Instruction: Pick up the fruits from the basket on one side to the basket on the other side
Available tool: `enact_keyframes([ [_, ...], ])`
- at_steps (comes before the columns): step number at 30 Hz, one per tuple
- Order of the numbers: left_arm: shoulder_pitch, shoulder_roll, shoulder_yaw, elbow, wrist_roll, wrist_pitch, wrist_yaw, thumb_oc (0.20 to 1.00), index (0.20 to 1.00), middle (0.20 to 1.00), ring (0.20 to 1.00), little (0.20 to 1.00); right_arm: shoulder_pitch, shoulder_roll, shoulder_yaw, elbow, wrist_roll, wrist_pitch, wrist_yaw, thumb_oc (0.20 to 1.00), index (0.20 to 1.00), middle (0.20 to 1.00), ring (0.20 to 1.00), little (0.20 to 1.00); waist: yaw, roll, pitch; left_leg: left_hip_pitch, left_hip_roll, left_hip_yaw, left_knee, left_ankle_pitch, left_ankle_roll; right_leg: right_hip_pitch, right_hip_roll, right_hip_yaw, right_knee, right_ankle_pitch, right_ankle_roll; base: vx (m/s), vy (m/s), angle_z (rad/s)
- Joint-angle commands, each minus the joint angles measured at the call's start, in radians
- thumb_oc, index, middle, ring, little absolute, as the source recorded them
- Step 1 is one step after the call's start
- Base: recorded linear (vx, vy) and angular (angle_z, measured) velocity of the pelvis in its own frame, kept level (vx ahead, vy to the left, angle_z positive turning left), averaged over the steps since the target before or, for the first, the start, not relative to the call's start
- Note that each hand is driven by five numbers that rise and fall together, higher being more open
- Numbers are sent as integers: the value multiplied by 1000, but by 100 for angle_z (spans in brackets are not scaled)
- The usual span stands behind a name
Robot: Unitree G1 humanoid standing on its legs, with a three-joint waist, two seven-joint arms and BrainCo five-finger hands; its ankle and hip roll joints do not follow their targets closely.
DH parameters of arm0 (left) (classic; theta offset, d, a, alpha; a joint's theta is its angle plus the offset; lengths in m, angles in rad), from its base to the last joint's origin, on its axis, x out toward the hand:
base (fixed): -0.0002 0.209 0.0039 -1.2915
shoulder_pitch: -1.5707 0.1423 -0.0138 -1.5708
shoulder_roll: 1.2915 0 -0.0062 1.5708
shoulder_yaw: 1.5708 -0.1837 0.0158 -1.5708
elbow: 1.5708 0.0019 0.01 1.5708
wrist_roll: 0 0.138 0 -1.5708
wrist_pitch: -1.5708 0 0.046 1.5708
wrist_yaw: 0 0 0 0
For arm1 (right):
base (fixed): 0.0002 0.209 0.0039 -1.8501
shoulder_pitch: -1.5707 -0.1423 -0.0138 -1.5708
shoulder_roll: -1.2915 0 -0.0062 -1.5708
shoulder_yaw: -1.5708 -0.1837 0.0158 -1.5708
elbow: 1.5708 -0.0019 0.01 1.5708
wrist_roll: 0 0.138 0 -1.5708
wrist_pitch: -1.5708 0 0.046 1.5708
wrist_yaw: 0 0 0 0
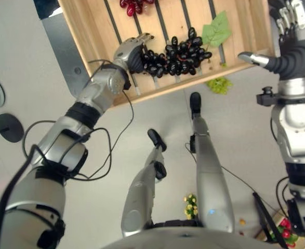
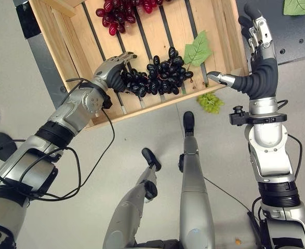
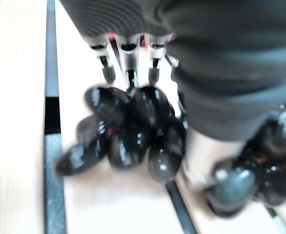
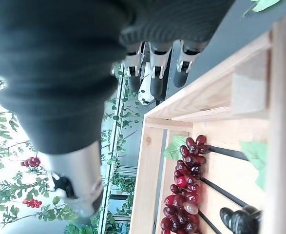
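A pale wooden slatted crate (image 2: 142,62) sits on a dark table above a grey floor (image 1: 32,57), its boards split by dark gaps and its near rim within the robot's reach. To the crate's right lies a dark surface (image 2: 297,36) with a green leaf (image 2: 297,6) on it.

Inside the crate, a bunch of black grapes (image 2: 160,75) lies near the near rim, with a bunch of red grapes (image 2: 123,13) at the far side and a green vine leaf (image 2: 196,50) just right of the black bunch. A small bunch of green grapes (image 2: 210,102) lies on the floor just outside the near rim.

The left hand (image 2: 113,67) is down in the crate at the left end of the black grapes, its fingers nearly straight and still open beside them (the left wrist view shows dark-tipped fingers (image 3: 129,73) close to the topmost berries).

The right hand (image 2: 256,39) is raised beside the crate's right edge, holding nothing, fingers straight and thumb stretched toward the crate's near right corner. The floor on the near side of the crate is open.
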Motion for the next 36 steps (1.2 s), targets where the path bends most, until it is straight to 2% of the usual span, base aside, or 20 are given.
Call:
enact_keyframes([
  [1,82,-32,-39,76,33,17,-102,200,200,200,200,200,-10,0,-65,-98,22,-54,0,1000,1000,1000,1000,1000,-27,-5,12,-39,99,-45,104,14,-31,12,34,-10,201,-226,120,0,0,0],
  [19,85,-27,-23,75,25,18,-90,200,200,200,200,200,-22,9,-63,-92,20,-51,-7,1000,1000,1000,1000,1000,-20,-4,12,-45,101,-46,100,15,-32,10,36,-12,194,-224,120,0,0,0],
  [27,23,36,21,45,-25,4,-48,200,200,200,200,200,-22,9,-59,-82,21,-54,0,1000,1000,1000,1000,1000,-20,-10,12,-46,102,-50,105,14,-32,10,37,-13,201,-225,121,0,0,0],
  [28,-18,58,44,42,-66,-4,-14,200,200,200,200,200,-20,9,-52,-79,26,-57,3,1000,1000,1000,1000,1000,-21,-12,12,-44,103,-51,108,15,-33,15,37,-15,201,-225,120,0,0,0],
  [35,-131,116,79,39,-224,-35,37,200,200,200,200,200,-9,9,-34,-73,52,-58,26,1000,1000,1000,1000,1000,-30,-21,12,-39,107,-54,119,14,-34,23,37,-16,207,-223,121,0,0,0],
  [36,-163,124,99,37,-284,-45,52,200,200,200,200,200,1,12,-30,-72,58,-57,36,1000,1000,1000,1000,1000,-34,-25,12,-34,108,-54,128,11,-35,31,37,-17,208,-223,120,-1,-4,5],
])
